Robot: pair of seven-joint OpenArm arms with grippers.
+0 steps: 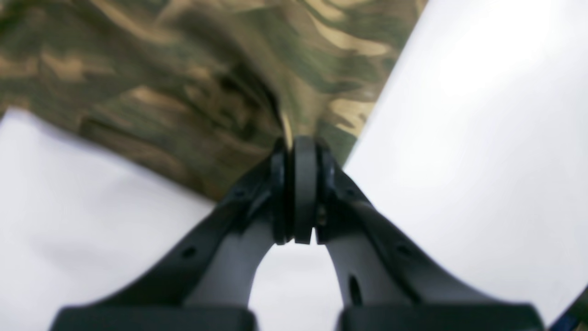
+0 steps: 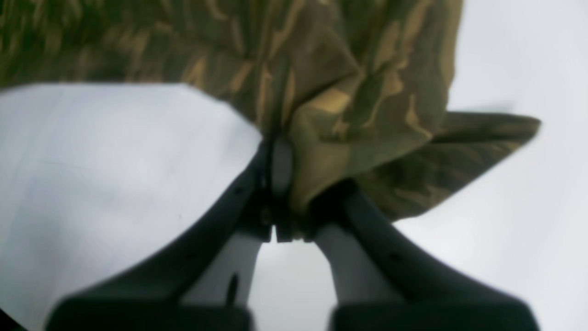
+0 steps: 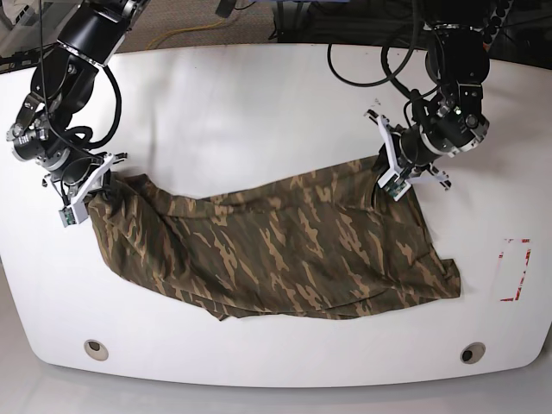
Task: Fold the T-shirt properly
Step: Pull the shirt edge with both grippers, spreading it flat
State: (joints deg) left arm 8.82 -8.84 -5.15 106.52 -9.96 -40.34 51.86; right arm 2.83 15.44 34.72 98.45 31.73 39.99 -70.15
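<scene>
White table [image 3: 259, 95] spread with the camouflage T-shirt [image 3: 276, 250], top edge pinched at both ends by left gripper [image 3: 392, 172] and right gripper [image 3: 86, 194], each clenched on cloth; mid-fold, probably needing an even carry-over next.

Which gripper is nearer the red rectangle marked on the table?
Left. The left gripper, shut on the T-shirt at its upper edge, is on the same side of the table as the red rectangle. The right gripper pinches the shirt's far end, across the table.
</scene>
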